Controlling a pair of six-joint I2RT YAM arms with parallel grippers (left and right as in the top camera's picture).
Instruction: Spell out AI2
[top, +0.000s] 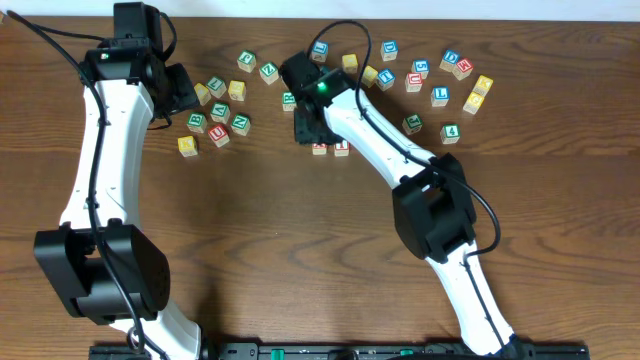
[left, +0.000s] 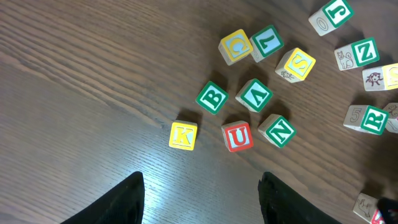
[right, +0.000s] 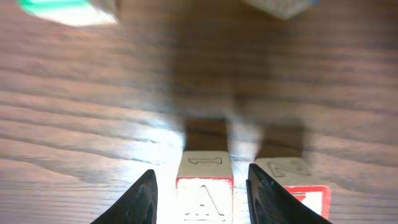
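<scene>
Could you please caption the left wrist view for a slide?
Open left gripper hovers above the table before a cluster of letter blocks.

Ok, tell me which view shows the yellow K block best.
The left wrist view: the yellow K block lies unobstructed, letter clearly readable, just ahead of the open left claw. Overhead shows it only as a small yellow cube, letter illegible. The right wrist view misses it.

Yellow K (left: 183, 135), red U (left: 237, 136), green B (left: 212, 98), green N (left: 277, 130) blocks (close together) on dark wooden table (left: 74, 93)
</scene>
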